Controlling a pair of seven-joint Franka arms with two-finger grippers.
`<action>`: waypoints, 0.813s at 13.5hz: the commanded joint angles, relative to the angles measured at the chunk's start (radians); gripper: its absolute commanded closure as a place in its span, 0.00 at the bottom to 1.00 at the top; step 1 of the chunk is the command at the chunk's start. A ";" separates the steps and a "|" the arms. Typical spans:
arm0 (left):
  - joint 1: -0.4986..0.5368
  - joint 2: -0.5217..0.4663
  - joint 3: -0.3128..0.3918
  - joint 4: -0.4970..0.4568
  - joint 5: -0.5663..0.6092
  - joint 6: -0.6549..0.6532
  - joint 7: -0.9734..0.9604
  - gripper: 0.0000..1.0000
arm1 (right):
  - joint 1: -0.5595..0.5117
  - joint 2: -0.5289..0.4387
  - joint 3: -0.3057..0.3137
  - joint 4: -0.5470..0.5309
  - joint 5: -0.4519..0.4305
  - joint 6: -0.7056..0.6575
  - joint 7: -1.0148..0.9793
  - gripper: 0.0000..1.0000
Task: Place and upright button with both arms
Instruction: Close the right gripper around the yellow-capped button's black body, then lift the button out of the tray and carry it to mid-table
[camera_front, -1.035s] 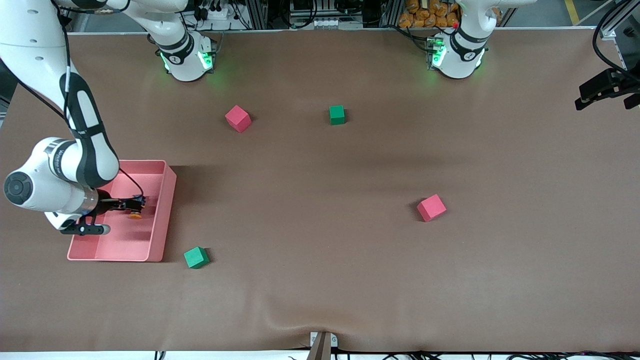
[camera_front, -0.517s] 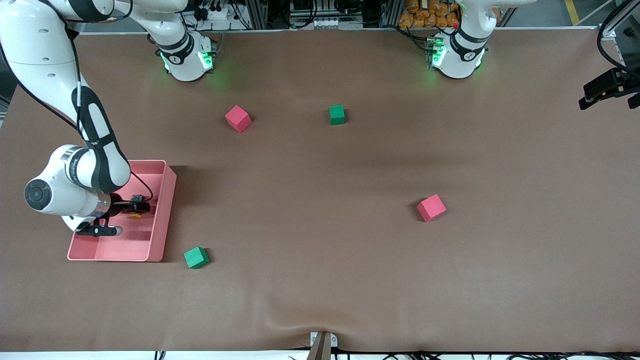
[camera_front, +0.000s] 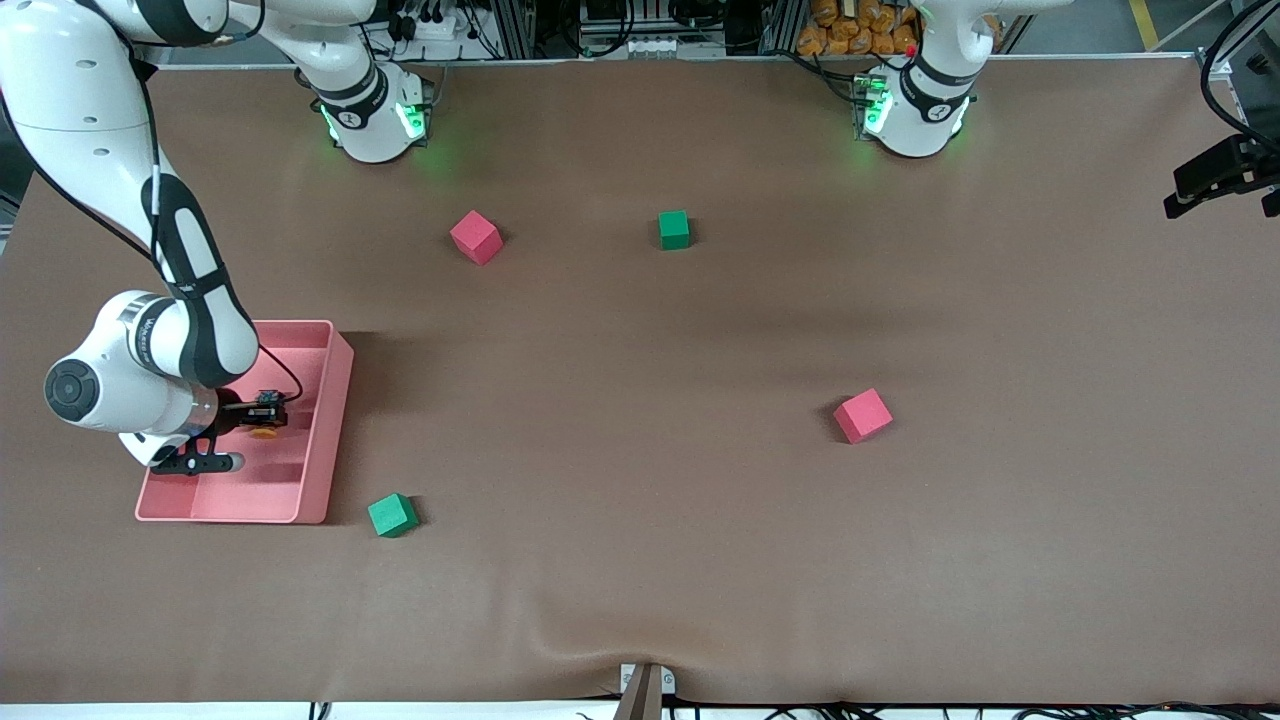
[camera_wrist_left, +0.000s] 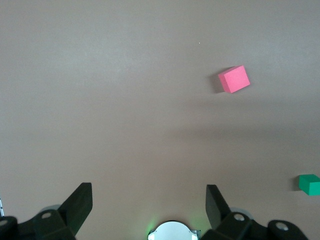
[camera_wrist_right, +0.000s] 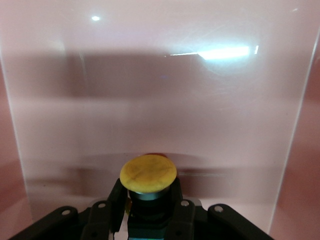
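My right gripper (camera_front: 265, 420) is inside the pink tray (camera_front: 318, 430) at the right arm's end of the table, shut on the button (camera_front: 265, 431). In the right wrist view the button (camera_wrist_right: 148, 173) shows its round orange cap above a black body, clamped between my two black fingers (camera_wrist_right: 116, 199), with the cap pointing away from the tray floor. My left gripper (camera_wrist_left: 148, 202) is open and empty, high over the bare table near the left arm's base. In the front view it sits at the table's edge at the left arm's end.
A green cube (camera_front: 392, 515) lies just outside the tray, nearer the front camera. A pink cube (camera_front: 476, 237) and a green cube (camera_front: 674, 229) lie toward the bases. Another pink cube (camera_front: 863, 415) lies mid-table toward the left arm's end.
My right arm has shifted slightly within the tray, its gripper now shut on the button. The left gripper has drifted a little farther toward its end of the table.
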 joint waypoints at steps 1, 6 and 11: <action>0.003 -0.009 0.000 0.004 0.003 -0.015 0.020 0.00 | -0.004 -0.011 -0.018 0.050 0.027 -0.058 -0.057 1.00; 0.008 -0.011 0.000 0.005 0.003 -0.027 0.020 0.00 | 0.011 -0.011 -0.030 0.338 0.032 -0.489 -0.015 1.00; 0.009 -0.011 0.000 0.004 0.003 -0.027 0.020 0.00 | 0.146 -0.019 0.000 0.517 0.061 -0.704 0.281 1.00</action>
